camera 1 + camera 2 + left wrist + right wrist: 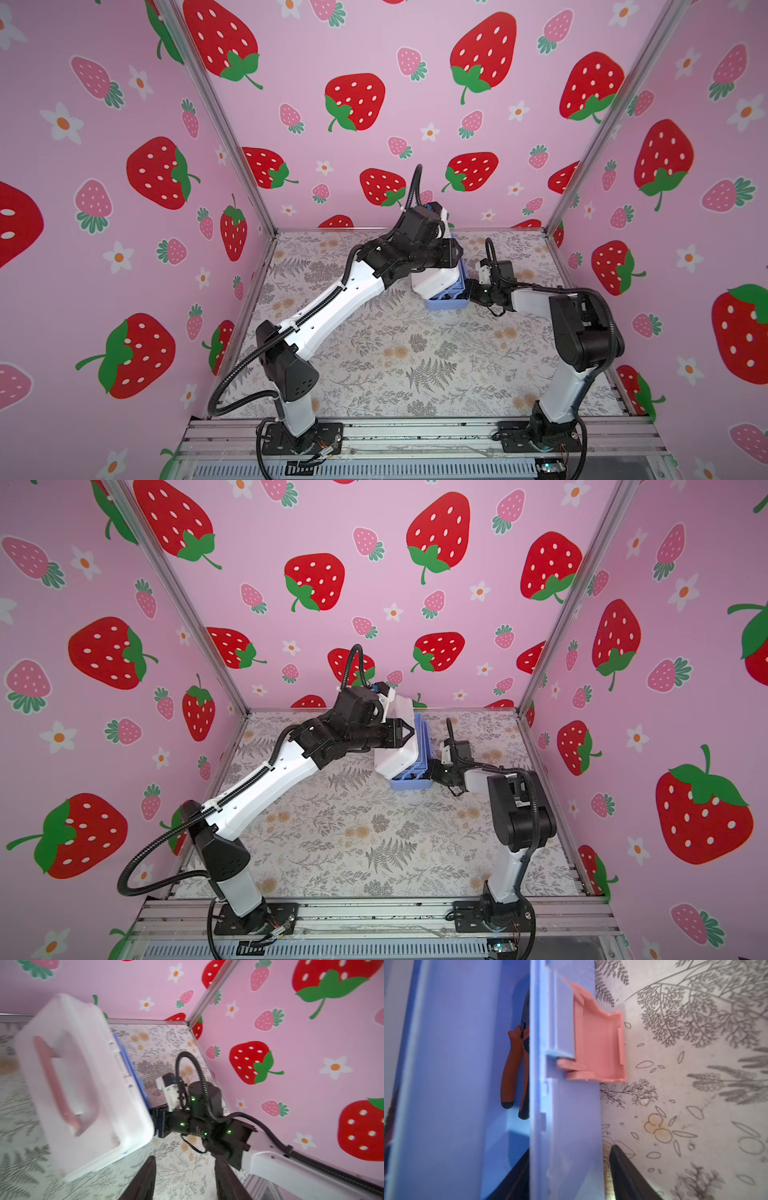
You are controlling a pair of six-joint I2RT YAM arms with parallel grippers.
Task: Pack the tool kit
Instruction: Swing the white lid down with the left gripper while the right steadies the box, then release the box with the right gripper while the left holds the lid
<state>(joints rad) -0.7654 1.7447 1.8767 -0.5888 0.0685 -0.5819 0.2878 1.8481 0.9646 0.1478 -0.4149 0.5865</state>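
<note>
So, starting at the left: the left fingers (145, 1182) are seen spread well apart with nothing between them but bare desk (395, 365). They are moving fast just beside the raised lid (79, 1084), which comes out blurred in the left wrist view. The tool kit (440, 286) is found toward the back edge of the desk, a bit right of the middle, with the base (446, 304) flat on the desk and the white lid tipped up steeply, not shut yet. Blue inner trays (420, 737) look to be folded up against the lid. Only one thing can be made out inside the base: a pair of orange-handled pliers (512, 1072) with dark grip ends. The rest of the inside is hidden. The pink latch (600, 1043) is left hanging open off the base's outer wall. The kit would be guessed light and stiff, thin smooth plastic, so probably slippery and easily skidded across the desk when the lid gets pushed. It's best held by a wall of the base while open, since the hinged lid would just swing. The pink handle (52, 1078) should only be trusted once the latch is snapped. Over on the right, the right fingers (625, 1174) are set astride that base wall near the latch, one inside and one outside, partly open. The wall isn't actually pinched.
</note>
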